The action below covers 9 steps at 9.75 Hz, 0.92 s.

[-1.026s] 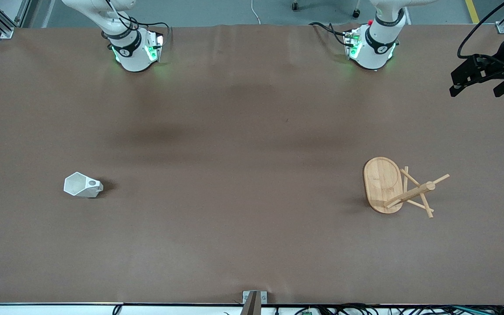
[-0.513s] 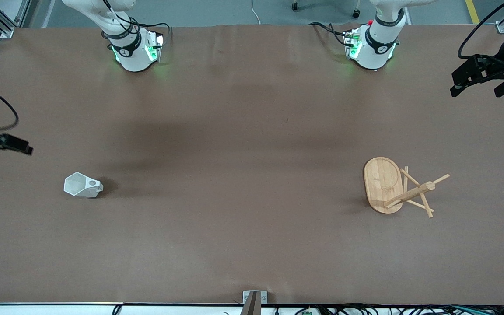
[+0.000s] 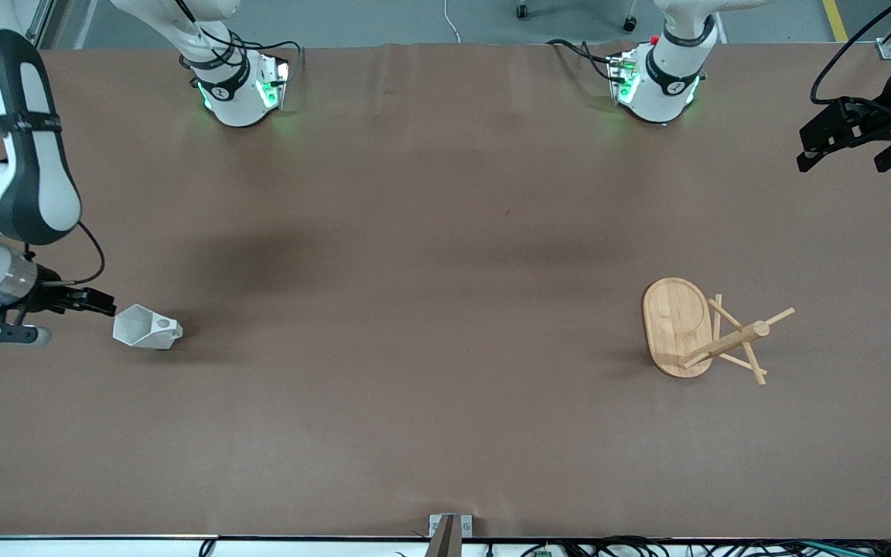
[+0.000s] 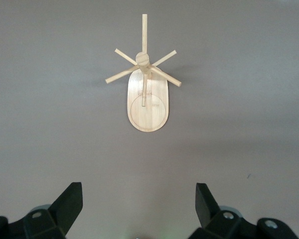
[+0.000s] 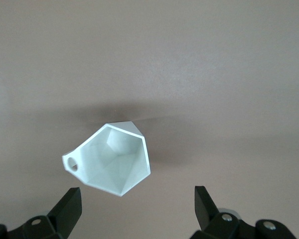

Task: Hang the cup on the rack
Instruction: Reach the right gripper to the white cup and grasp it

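Observation:
The white faceted cup stands upright toward the right arm's end of the table, its hexagonal mouth opening upward. My right gripper is open, still well above the cup and off to its side. In the right wrist view the cup sits ahead of the open right gripper, handle hole to one side, nothing between the jaws. The bamboo rack stands toward the left arm's end, oval base flat, pegs spreading from its post. My left gripper waits open, high and away from the rack; the left wrist view shows the left gripper holding nothing.
Brown table cover with both arm bases along the edge farthest from the front camera. A small metal bracket sits at the nearest edge. Wide bare surface lies between cup and rack.
My right arm has swung in from the table's end and come partway down toward the cup. The cup, the rack and the left arm have not moved.

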Each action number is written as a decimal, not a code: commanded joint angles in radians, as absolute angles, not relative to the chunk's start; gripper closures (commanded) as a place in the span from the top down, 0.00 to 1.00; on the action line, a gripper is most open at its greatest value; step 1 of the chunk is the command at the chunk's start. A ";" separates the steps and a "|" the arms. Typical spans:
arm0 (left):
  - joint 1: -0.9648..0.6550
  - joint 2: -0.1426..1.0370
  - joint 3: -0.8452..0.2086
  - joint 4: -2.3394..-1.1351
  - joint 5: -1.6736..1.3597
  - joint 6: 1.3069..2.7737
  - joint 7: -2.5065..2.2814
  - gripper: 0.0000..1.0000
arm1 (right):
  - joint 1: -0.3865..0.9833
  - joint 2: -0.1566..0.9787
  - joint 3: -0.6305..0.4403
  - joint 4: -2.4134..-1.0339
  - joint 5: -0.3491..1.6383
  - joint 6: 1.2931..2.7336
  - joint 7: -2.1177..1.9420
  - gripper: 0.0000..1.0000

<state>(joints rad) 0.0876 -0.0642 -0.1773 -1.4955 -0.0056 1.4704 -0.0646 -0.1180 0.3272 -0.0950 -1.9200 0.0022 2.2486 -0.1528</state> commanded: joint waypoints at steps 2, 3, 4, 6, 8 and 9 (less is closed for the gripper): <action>0.089 -0.052 -0.183 -1.505 0.000 1.450 -0.040 1.00 | -0.129 0.405 -0.083 -1.974 0.017 2.400 -0.178 1.00; 0.090 -0.054 -0.183 -1.506 0.000 1.450 -0.040 1.00 | -0.129 0.422 -0.083 -1.974 0.029 2.430 -0.179 1.00; 0.091 -0.052 -0.183 -1.509 0.000 1.448 -0.040 1.00 | -0.129 0.436 -0.083 -1.971 0.031 2.433 -0.178 1.00; 0.087 -0.051 -0.183 -1.511 0.000 1.448 -0.040 1.00 | -0.130 0.449 -0.083 -1.956 0.057 2.431 -0.179 0.92; 0.086 -0.049 -0.184 -1.511 -0.003 1.448 -0.041 1.00 | -0.130 0.462 -0.083 -1.948 0.057 2.431 -0.179 0.64; 0.083 -0.043 -0.184 -1.512 -0.003 1.450 -0.043 1.00 | -0.132 0.466 -0.083 -1.942 0.057 2.431 -0.178 0.57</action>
<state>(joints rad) 0.0856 -0.0616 -0.1814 -1.4959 -0.0056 1.4652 -0.0598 -0.1180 0.4527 -0.0927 -1.9584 0.0387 2.4273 -0.1608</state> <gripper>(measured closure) 0.000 0.348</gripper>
